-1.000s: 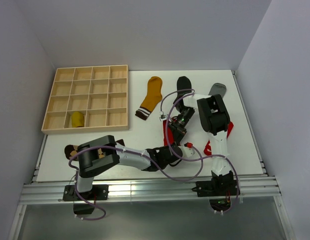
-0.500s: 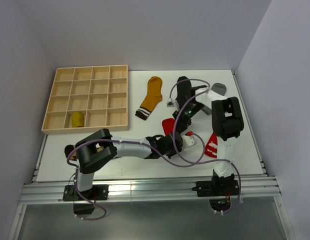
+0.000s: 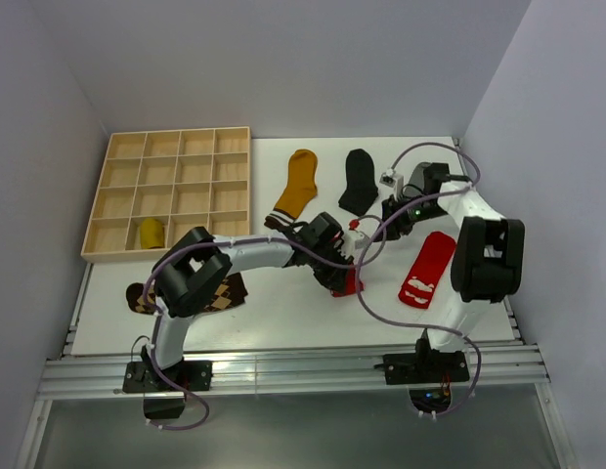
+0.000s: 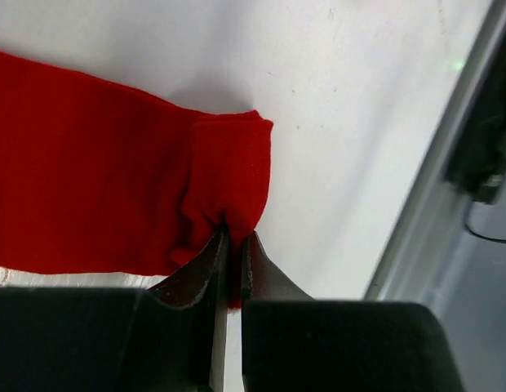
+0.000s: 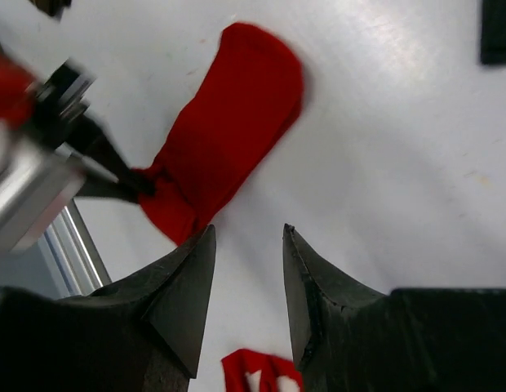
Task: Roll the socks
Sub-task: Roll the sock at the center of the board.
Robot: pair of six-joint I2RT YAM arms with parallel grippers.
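Observation:
My left gripper [image 4: 232,238] is shut on the folded end of a plain red sock [image 4: 90,188], which lies flat on the white table. From above, only a bit of that red sock [image 3: 350,283] shows under the left gripper [image 3: 342,272]. My right gripper [image 5: 246,233] hangs open and empty above the table, beside the same red sock [image 5: 228,139]. In the top view the right gripper [image 3: 393,215] is right of the left one. A red sock with white print [image 3: 427,269] lies further right. A mustard sock [image 3: 298,186] and a black sock [image 3: 360,181] lie at the back.
The wooden grid tray [image 3: 171,156] stands at the back left with a rolled yellow sock [image 3: 150,233] in a front compartment. A brown argyle sock [image 3: 223,293] lies under the left arm's elbow. The table's front rail [image 3: 283,366] runs along the near edge.
The right gripper opened, let go of the red sock and drew back to the right. The left gripper stayed in about the same place, still shut on the sock's end.

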